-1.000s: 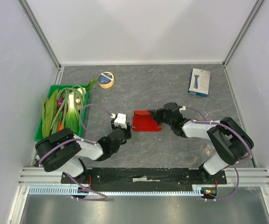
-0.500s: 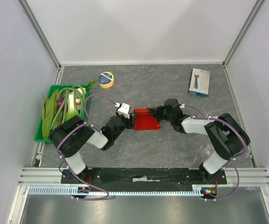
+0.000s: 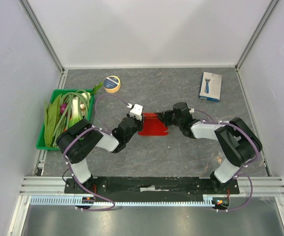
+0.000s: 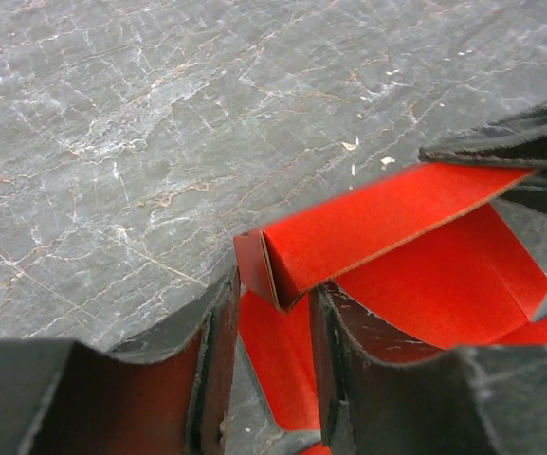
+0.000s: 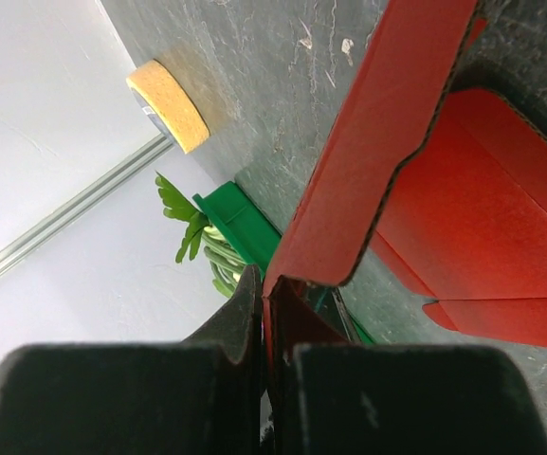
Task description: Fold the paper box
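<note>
Cardboard at centre stage: the paper box (image 3: pixel 153 126) lies on the grey tabletop (image 3: pixel 181 157) between the two arms, partly folded, with one flap raised. Right tool (image 3: pixel 166 118) is clenched on that flap's edge at the box's right side, thin red card pinched between its fingers (image 5: pixel 235 327). Left tool (image 3: pixel 137 120) sits at the box's left end, its fingers straddling a folded red corner. Whether they press it or only flank it, I cannot tell. Off left, a green tray (image 3: pixel 41 143) of leafy vegetables. Beyond it, a tape roll (image 3: pixel 112 84). Far right corner, a white-and-blue box (image 3: pixel 210 86).
</note>
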Robot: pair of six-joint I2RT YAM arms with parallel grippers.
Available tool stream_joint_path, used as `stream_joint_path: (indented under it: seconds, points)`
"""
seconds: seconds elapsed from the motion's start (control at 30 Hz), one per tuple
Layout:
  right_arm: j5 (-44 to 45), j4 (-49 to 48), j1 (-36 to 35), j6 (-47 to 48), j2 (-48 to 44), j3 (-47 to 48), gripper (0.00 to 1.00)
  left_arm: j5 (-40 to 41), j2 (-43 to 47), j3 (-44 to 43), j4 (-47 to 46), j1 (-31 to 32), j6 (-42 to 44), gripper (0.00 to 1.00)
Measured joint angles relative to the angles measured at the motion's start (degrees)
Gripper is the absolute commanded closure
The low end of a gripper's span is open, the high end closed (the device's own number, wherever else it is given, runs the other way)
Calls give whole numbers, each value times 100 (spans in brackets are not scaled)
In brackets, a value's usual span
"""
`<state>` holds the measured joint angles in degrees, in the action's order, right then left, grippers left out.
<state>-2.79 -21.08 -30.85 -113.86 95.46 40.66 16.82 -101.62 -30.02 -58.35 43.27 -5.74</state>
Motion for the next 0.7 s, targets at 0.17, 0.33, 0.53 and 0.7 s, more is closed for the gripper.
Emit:
stream_joint_path:
  seconds: [0.17,0.33,0.53,0.7]
  points:
    - [98,-7,44,-72,26,42,100,461,-94,-715,1021,50,-37,57]
    - [247,0,114,-90,31,66,100,874,-240,-1246,1794,94,-181,51]
    - [221,11,92,-83,31,70,97,925,-284,-1340,2052,142,-273,79]
    - [160,-7,81,-68,31,70,80,986,-275,-1331,2057,197,-232,97]
